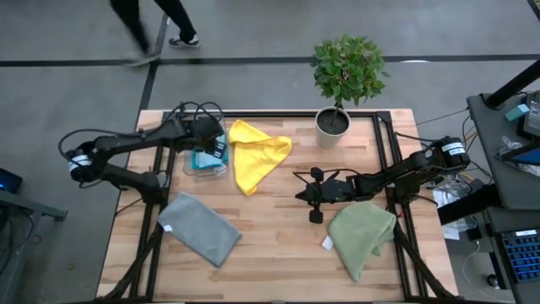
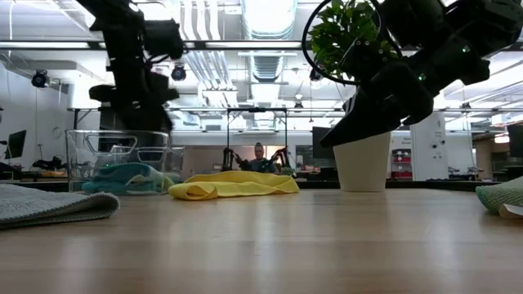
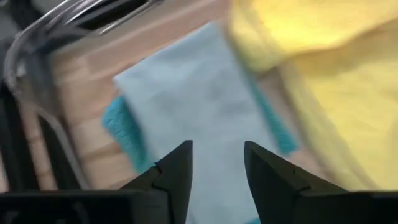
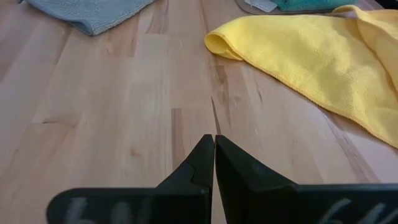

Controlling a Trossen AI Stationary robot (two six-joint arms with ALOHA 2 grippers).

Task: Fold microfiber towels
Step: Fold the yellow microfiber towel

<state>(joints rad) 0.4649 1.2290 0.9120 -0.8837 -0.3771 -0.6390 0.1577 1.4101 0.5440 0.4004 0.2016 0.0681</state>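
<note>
High view: a clear bin (image 1: 207, 162) sits at the worktop's (image 1: 278, 228) far left, holding a light blue towel (image 1: 205, 156) folded flat on top of a teal towel (image 1: 200, 165) (the teal shows only as a rim around it). The left gripper (image 1: 218, 149) hovers over the bin, and its wrist view shows the fingers (image 3: 177, 171) spread apart above the light blue towel (image 3: 199, 106), holding nothing, with the teal edge (image 3: 124, 134) peeking out beside it.

Just beside the bin lies the yellow towel (image 1: 253, 152), loosely doubled over with one corner pointing toward the worktop's middle; its edge nearly touches the bin wall. A grey towel (image 1: 199, 226) lies folded at the near left, well apart from the bin. An olive green towel (image 1: 363, 236) with a white tag (image 1: 326, 243) lies rumpled at the near right.

The right gripper (image 1: 314, 196) hangs above bare wood between the yellow and green towels, its fingers (image 4: 193, 171) pressed together on nothing. A potted plant (image 1: 342, 80) stands at the far edge.
</note>
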